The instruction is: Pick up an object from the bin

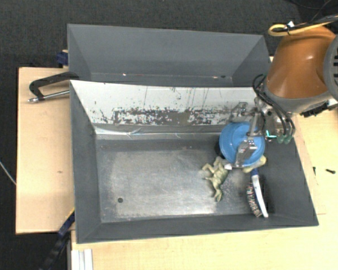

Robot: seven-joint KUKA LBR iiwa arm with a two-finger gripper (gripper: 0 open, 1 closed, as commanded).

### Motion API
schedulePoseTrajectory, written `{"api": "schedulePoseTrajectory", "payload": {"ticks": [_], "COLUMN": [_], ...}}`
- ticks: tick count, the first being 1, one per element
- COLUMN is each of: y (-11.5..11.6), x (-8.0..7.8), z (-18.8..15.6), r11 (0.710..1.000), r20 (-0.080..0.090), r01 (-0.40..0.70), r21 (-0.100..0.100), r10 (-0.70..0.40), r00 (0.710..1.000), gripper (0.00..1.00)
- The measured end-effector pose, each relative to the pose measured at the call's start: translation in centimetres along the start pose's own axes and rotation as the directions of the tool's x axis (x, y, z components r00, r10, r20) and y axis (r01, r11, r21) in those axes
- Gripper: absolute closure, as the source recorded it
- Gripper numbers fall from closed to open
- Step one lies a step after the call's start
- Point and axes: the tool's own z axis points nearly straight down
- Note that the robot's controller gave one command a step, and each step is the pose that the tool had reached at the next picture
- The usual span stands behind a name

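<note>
My gripper [245,152] hangs low at the bin's right side, right over a round blue disc-shaped thing [231,141] that lies near the back right of the floor. Just left of and below the gripper lies a pale green toy animal [216,178] with spread legs. A narrow white, blue and black tube-like thing [256,196] lies lengthwise near the front right corner. A small yellowish piece [261,162] peeks out at the blue thing's lower right edge.
The arm with its orange cover comes in over the bin's right rim. The bin's left and middle floor is bare grey metal with scuff marks along the back wall.
</note>
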Motion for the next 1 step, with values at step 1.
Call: {"api": "schedulePoseTrajectory", "payload": {"ticks": [1], "y": [0.42], "x": [1.41], "z": [10.52], "r11": [0.905], "r20": [0.004], "r01": [0.425], "r21": [0.002], "r10": [-0.425], "r00": [0.905], "gripper": [0.00]}}
